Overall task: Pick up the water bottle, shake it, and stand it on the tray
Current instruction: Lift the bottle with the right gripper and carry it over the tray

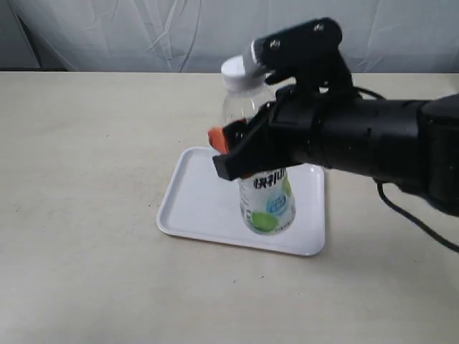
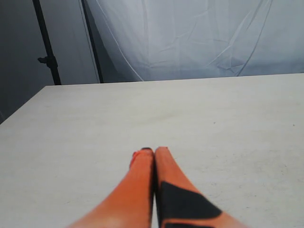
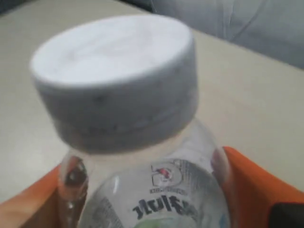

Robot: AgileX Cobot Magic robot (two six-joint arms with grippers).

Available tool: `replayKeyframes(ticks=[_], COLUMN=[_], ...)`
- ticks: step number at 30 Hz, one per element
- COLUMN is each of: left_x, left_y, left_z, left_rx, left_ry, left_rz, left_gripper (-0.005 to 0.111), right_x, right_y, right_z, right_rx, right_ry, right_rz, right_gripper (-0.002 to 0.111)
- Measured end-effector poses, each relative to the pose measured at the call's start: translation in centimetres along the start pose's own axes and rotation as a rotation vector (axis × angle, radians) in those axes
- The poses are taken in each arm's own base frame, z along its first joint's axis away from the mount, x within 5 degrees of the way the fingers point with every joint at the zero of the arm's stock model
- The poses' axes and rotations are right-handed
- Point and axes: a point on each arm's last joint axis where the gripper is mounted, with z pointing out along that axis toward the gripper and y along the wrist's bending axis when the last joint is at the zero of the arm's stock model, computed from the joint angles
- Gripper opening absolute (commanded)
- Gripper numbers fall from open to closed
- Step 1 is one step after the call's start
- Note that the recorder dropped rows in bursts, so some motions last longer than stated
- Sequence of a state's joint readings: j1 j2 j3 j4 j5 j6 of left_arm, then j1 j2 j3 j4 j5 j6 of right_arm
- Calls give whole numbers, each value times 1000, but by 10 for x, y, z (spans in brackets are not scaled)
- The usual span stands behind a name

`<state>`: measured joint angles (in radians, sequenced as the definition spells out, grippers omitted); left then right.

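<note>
Presently on my screens, item by item.

1. Small clear plastic water bottle (image 1: 267, 204). It has a white screw cap (image 1: 242, 72) and a white, green and blue label (image 1: 271, 201) with dark characters. In the exterior view I see it upright, its cap leaning slightly toward 11 o'clock. Its base is over the 3 o'clock half of the tray. I cannot tell whether the base touches the tray or sits just above it. The right wrist view shows the cap (image 3: 114, 76) large and blurred.

2. Flat white rectangular plastic tray (image 1: 204, 204) with rounded corners and a low raised rim. It lies flat at mid-table.

3. Right gripper (image 1: 226, 152), black with orange fingers (image 1: 217, 137). It reaches in from 3 o'clock and is clamped across the bottle's body below the shoulder. In the right wrist view I count one orange finger (image 3: 251, 190) on each flank of the clear wall.

4. Left gripper (image 2: 154, 154). Its orange fingers are pressed together with nothing between them, over bare tabletop. I do not see it in the exterior view.

5. Pale beige tabletop (image 1: 86, 158), carrying the tray.

6. White creased cloth backdrop (image 1: 107, 29), along the table's 12 o'clock edge.

7. Black cable (image 1: 412, 218), trailing beneath the right arm at 3 o'clock.
</note>
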<state>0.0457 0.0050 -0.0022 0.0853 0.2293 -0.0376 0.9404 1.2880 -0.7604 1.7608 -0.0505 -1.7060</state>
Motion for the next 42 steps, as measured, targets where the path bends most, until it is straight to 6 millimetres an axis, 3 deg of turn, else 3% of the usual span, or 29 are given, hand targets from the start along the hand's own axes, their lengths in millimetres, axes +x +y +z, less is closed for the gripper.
replayKeyframes(ticks=[4, 7, 9, 14, 17, 27, 29, 33, 35, 37, 42], left_x=[0, 0, 0, 0, 0, 0, 0, 0, 0, 0, 0], left_y=[0, 0, 0, 0, 0, 0, 0, 0, 0, 0, 0], left_z=[0, 0, 0, 0, 0, 0, 0, 0, 0, 0, 0], left_rx=[0, 0, 0, 0, 0, 0, 0, 0, 0, 0, 0], left_ry=[0, 0, 0, 0, 0, 0, 0, 0, 0, 0, 0], left_rz=[0, 0, 0, 0, 0, 0, 0, 0, 0, 0, 0], left_gripper=[0, 0, 0, 0, 0, 0, 0, 0, 0, 0, 0], right_x=[-57, -75, -68, 3, 25, 0, 1, 5, 5, 1, -10], right_y=[6, 5, 2, -4, -2, 35, 26, -25, -39, -33, 24], right_z=[-46, -71, -68, -11, 1, -10, -7, -7, -14, -17, -17], right_rx=[-72, -64, -28, 40, 8, -387, -272, 278, 413, 334, -270], right_ry=[-247, -341, -317, -9, 74, -44, -31, 30, 35, 6, -75], right_rz=[3, -17, -26, -44, -30, -17, -25, -8, 10, 27, -4], right_gripper=[-1, -1, -1, -1, -1, -1, -1, -1, -1, -1, -1])
